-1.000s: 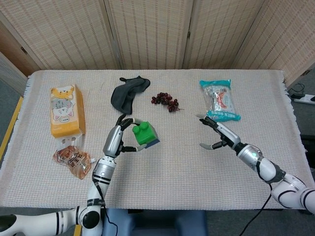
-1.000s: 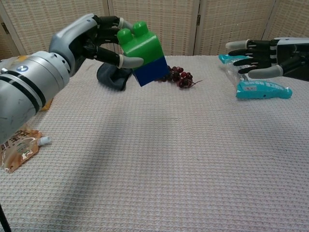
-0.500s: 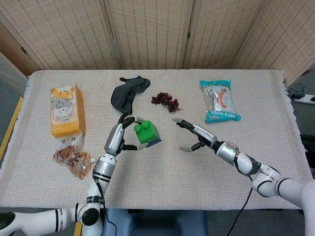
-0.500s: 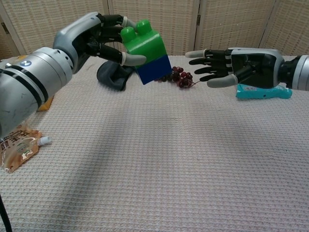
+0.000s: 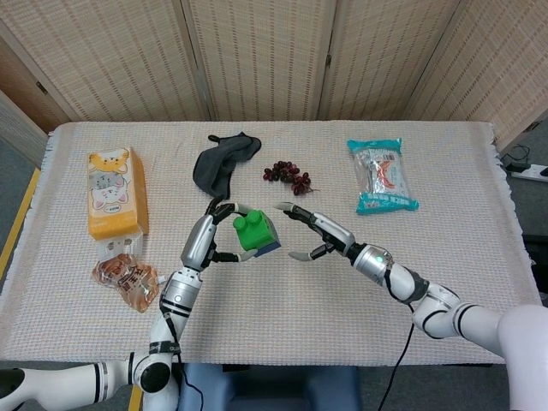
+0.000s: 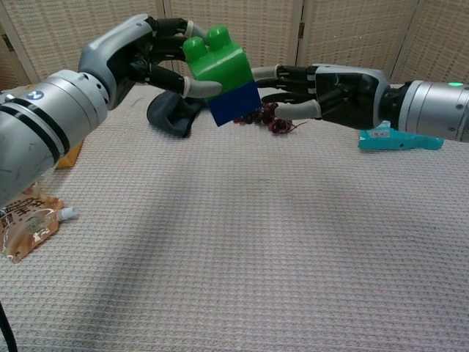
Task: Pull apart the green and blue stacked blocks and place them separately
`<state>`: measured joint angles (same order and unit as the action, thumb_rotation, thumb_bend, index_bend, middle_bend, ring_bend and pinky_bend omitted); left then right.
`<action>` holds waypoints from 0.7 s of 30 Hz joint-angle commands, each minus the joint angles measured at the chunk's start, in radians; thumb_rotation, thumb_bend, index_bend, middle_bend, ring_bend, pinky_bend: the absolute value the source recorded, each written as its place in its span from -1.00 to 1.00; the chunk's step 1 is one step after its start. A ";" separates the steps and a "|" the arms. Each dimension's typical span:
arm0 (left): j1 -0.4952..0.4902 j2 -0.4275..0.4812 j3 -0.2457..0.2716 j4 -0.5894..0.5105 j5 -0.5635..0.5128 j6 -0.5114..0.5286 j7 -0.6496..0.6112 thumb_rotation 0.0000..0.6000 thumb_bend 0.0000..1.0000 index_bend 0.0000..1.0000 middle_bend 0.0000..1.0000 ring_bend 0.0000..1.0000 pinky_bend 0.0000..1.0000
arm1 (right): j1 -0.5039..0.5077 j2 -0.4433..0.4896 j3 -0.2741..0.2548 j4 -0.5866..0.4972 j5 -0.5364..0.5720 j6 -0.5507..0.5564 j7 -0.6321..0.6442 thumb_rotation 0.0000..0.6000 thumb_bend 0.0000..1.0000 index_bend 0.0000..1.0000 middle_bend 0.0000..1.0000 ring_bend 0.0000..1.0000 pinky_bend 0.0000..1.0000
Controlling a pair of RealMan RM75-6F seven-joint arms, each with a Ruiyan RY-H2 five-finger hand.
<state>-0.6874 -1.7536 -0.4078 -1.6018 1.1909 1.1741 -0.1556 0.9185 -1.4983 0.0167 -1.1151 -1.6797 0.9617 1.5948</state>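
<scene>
A green block is stacked on a blue block. My left hand holds the pair tilted above the table, gripping the green part. My right hand is open with fingers spread, reaching in from the right. Its fingertips are right beside the blocks; whether they touch is unclear.
A dark cloth and a grape bunch lie behind the blocks. A teal snack packet is at the back right. At the left are an orange cat carton and a brown wrapped packet.
My right hand has swept leftward across the table, from near the teal packet up to the blocks. My left hand has kept the stack almost still.
</scene>
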 commanded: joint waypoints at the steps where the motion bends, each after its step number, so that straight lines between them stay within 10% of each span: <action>1: -0.001 0.002 0.002 -0.001 -0.006 -0.003 0.001 1.00 -0.33 0.32 0.61 -0.44 -1.00 | 0.006 -0.008 0.006 -0.017 0.017 -0.004 -0.021 1.00 -0.34 -0.80 -0.94 -1.00 -1.00; 21: -0.005 0.018 0.005 -0.034 -0.003 0.001 -0.027 1.00 -0.33 0.32 0.61 -0.44 -1.00 | 0.051 -0.043 0.045 -0.080 0.087 -0.059 -0.081 1.00 -0.34 -0.42 -0.83 -0.94 -1.00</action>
<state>-0.6927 -1.7373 -0.4035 -1.6348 1.1878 1.1749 -0.1818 0.9691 -1.5392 0.0603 -1.1922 -1.5947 0.9050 1.5069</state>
